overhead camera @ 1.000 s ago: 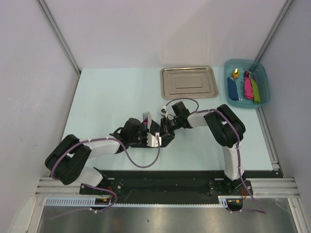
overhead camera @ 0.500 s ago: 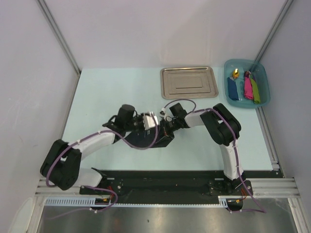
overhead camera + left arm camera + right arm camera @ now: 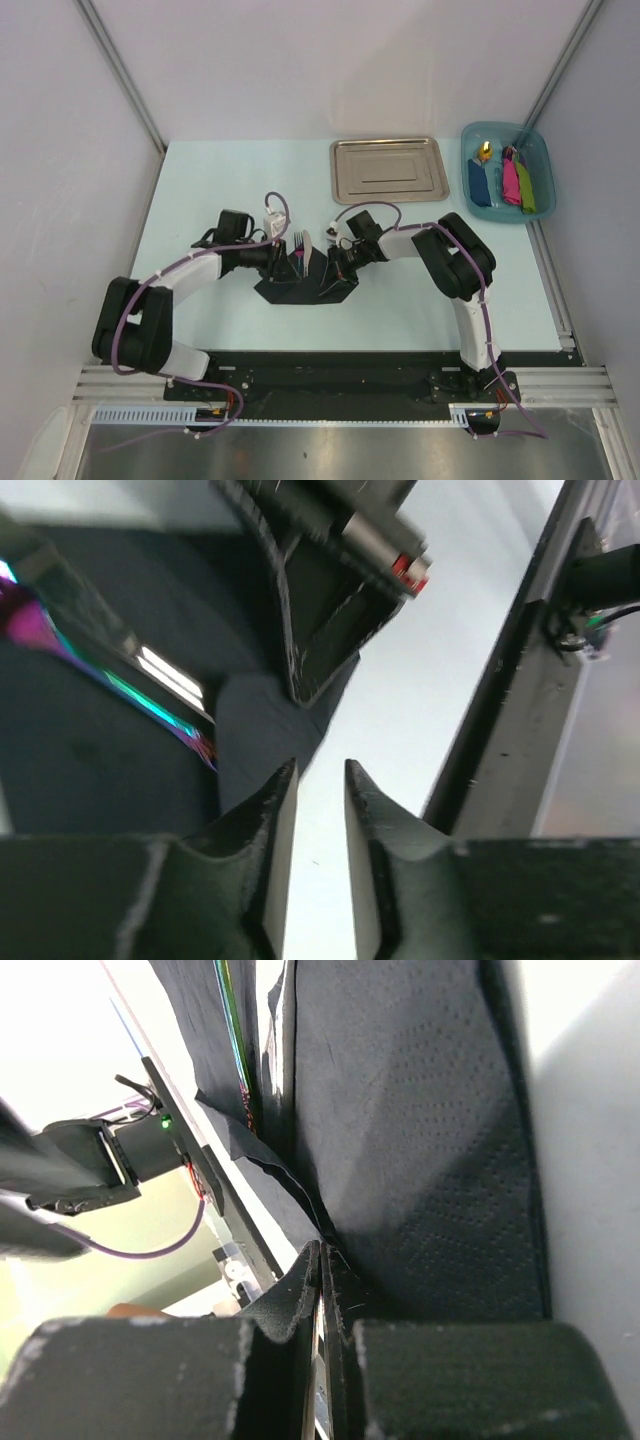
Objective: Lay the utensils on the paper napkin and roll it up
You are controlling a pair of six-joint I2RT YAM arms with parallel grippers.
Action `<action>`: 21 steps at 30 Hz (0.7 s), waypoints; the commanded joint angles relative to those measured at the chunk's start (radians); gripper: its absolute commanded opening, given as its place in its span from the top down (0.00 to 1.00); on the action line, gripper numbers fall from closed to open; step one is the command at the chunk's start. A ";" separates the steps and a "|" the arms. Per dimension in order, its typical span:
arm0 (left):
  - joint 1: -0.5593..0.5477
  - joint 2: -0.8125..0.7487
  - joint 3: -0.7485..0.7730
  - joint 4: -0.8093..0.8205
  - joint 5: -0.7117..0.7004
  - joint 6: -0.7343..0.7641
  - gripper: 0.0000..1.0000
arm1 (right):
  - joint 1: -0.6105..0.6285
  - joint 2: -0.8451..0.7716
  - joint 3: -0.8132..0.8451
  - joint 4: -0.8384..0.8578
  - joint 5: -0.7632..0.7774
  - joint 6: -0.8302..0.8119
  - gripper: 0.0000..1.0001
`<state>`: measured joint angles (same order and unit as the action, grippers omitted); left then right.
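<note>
The black paper napkin lies at the table's middle, its right side folded up. The utensils lie on it, fork tines pointing away and purplish handles partly under the fold. My right gripper is shut on the napkin's raised right edge; in the right wrist view its jaws pinch the black paper beside the iridescent handles. My left gripper is at the napkin's left side. In the left wrist view it is slightly open and empty over the napkin's edge, near a handle.
A shiny steel tray sits at the back centre. A teal bin with blue, pink and green items stands at the back right. Frame posts and walls close in both sides.
My left gripper has risen and turned, uncovering the utensils and the folded napkin. The right gripper has stayed on the napkin's right edge.
</note>
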<state>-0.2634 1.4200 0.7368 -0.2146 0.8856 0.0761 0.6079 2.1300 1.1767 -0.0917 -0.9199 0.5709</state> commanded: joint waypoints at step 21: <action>0.032 0.296 0.033 -0.009 -0.097 -0.177 0.86 | 0.023 -0.065 0.072 -0.109 0.087 -0.126 0.93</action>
<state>-0.2413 1.6840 0.7303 -0.2314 0.8158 -0.0795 0.6186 2.1197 1.2110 -0.1684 -0.8860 0.4995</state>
